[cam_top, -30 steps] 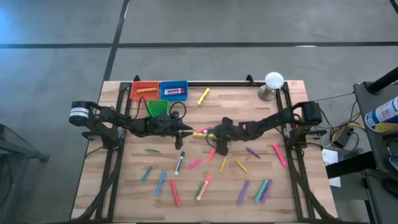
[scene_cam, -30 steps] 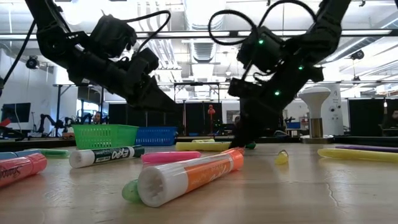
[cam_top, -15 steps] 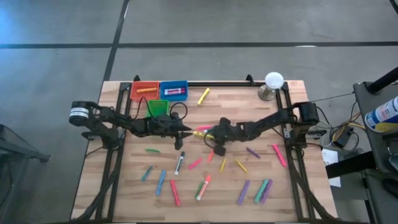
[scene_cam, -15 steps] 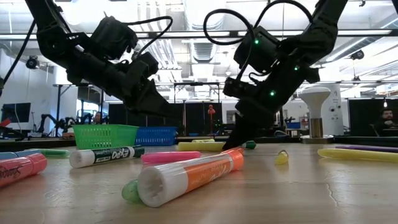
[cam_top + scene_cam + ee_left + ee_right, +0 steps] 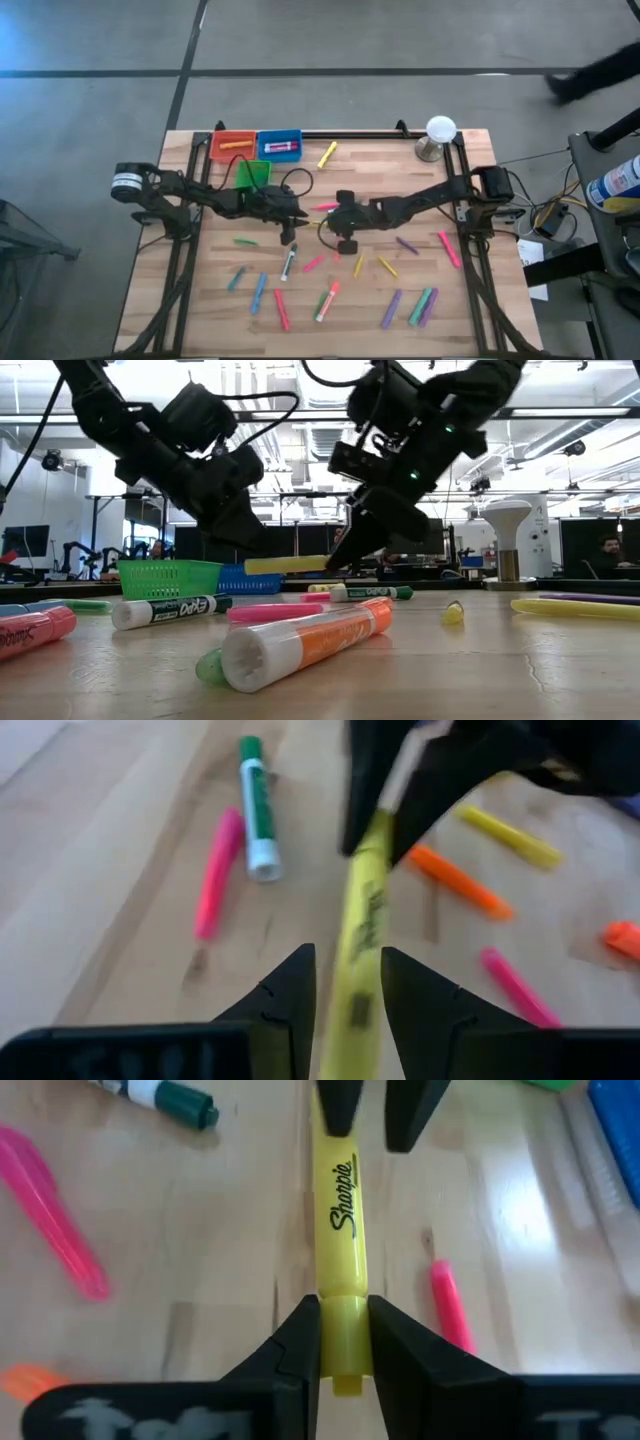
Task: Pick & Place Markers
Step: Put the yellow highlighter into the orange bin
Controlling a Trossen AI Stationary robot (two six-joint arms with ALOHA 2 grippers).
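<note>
A yellow marker [image 5: 285,564] hangs level above the table's middle. My right gripper [image 5: 335,563] is shut on one of its ends. The marker's other end [image 5: 345,1010] lies between the fingers of my left gripper [image 5: 345,985], which is open and reaches in from the table's left. In the high view the two grippers meet tip to tip, left gripper [image 5: 293,222] against right gripper [image 5: 325,224]. Several more markers lie flat on the table's near half, among them a green-capped white one [image 5: 253,805], a pink one [image 5: 215,870] and an orange one [image 5: 310,643]. My right gripper pinches the yellow marker's cap end [image 5: 343,1315] between its two fingers. It comes slanting down from the table's right. The marker sticks out beyond the fingertips toward the left gripper, level and clear of the table. My left gripper's fingers [image 5: 290,985] flank the marker's free end; I cannot tell whether they touch it.
A red bin [image 5: 232,146], a blue bin [image 5: 279,145] and a green bin [image 5: 252,173] stand at the table's far left. Each of the red and blue bins holds a marker. A white dome-shaped object [image 5: 438,135] stands at the far right.
My right gripper has taken hold of the yellow marker that lay on the table. It has risen, rolled about its own axis and moved toward my left gripper. The marker is now lifted clear, level, with its free end between the left gripper's fingers.
</note>
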